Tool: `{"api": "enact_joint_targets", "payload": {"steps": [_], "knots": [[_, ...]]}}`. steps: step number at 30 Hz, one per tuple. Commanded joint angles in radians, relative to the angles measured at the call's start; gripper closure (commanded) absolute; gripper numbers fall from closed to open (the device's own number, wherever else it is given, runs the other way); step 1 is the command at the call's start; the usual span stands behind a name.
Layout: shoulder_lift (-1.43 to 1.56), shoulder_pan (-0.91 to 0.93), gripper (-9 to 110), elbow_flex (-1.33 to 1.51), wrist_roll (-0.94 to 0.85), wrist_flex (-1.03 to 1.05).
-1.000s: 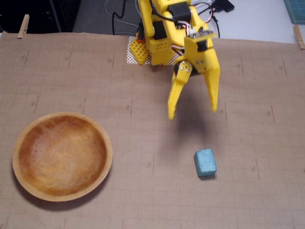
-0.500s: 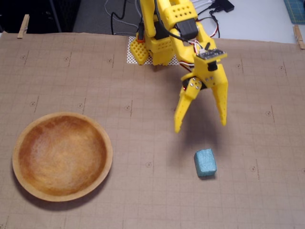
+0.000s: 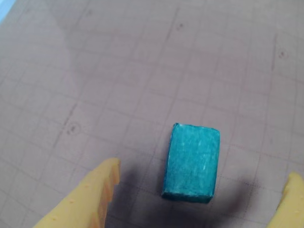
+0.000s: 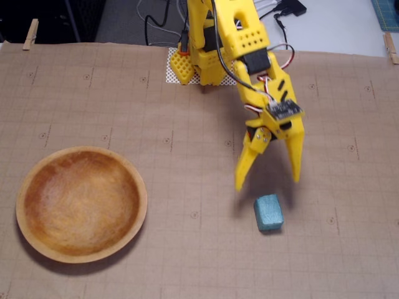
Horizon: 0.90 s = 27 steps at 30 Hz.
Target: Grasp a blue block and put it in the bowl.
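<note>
The blue block (image 4: 268, 212) lies on the brown paper mat, right of centre in the fixed view. In the wrist view the blue block (image 3: 192, 162) sits between and just ahead of the two yellow fingertips. My yellow gripper (image 4: 269, 182) hangs open just above and behind the block, its fingers spread wider than the block and holding nothing. In the wrist view the gripper (image 3: 204, 183) shows only its two tips at the bottom corners. The wooden bowl (image 4: 25, 187) stands empty at the left of the fixed view, far from the gripper.
The arm's yellow base (image 4: 206, 59) stands at the back centre on a white perforated pad. Wooden clothespins (image 4: 30, 34) clip the mat at the back corners. Cables (image 4: 283, 12) lie behind the base.
</note>
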Motion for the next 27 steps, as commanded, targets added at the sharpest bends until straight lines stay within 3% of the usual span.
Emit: {"api": "enact_joint_targets", "payload": {"steps": [1, 27], "knots": [[-0.038, -0.002, 58, -0.104, 0.006, -0.025], [-0.36, 0.034, 58, -0.291, 0.072, -0.023]]}}
